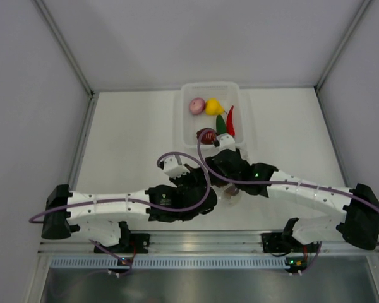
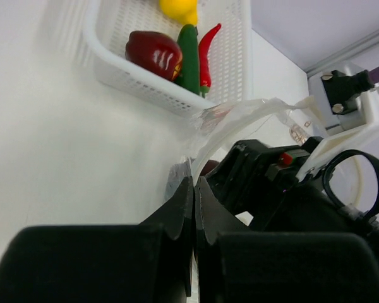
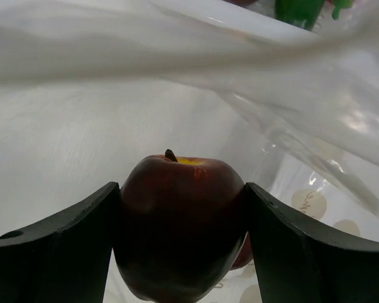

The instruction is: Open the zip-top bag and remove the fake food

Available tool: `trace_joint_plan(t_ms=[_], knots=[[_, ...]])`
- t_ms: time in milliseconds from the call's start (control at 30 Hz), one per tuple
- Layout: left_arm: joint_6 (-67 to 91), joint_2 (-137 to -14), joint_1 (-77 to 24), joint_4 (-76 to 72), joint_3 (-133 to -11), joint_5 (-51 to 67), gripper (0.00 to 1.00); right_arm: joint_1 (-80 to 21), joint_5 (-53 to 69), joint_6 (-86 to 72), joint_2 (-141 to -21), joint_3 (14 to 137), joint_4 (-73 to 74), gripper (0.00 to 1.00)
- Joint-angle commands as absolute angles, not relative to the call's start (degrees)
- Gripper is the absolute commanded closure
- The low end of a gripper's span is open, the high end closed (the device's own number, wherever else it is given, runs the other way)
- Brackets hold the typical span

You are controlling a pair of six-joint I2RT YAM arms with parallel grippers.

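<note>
The see-through zip-top bag (image 3: 303,95) with white dots surrounds my right gripper (image 3: 182,189), which is shut on a dark red apple (image 3: 180,221) inside it. Both pads press the apple's sides. My left gripper (image 2: 194,180) is shut on the bag's edge, and the bag (image 2: 240,117) stretches up from its tips toward the right arm. In the top view the bag (image 1: 230,194) shows only as a small patch between the two wrists. Other fake food lies in the white basket (image 1: 180,120): pinkish onion (image 1: 197,105), yellow pear (image 1: 213,106), red chili (image 1: 230,120), green cucumber (image 1: 221,124), a dark red piece (image 1: 206,136).
The white mesh basket (image 2: 132,79) stands just beyond the two grippers at the back of the white table. Grey walls close in the table on the left, right and far sides. Both arms meet near the table's middle, with purple cables looping over them.
</note>
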State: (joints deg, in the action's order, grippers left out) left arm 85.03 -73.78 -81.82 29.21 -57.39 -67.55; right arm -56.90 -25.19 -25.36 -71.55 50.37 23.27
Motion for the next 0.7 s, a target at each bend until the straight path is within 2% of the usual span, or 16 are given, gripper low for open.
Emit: trace_joint_plan(t_ms=[0, 233, 667], knots=[[76.6, -73.7, -82.0, 29.2, -61.6, -71.1, 1.00, -60.0, -26.4, -23.7, -71.4, 55.4, 24.1, 0.50], [74.4, -70.5, -81.9, 29.4, -60.0, -72.6, 1.00, -65.2, -26.8, -22.8, -70.1, 57.0, 22.8, 0.56], [73.6, -68.6, -81.9, 29.5, -57.1, -71.3, 1.00, -66.4, -29.7, -22.9, -58.5, 57.0, 22.9, 0.62]])
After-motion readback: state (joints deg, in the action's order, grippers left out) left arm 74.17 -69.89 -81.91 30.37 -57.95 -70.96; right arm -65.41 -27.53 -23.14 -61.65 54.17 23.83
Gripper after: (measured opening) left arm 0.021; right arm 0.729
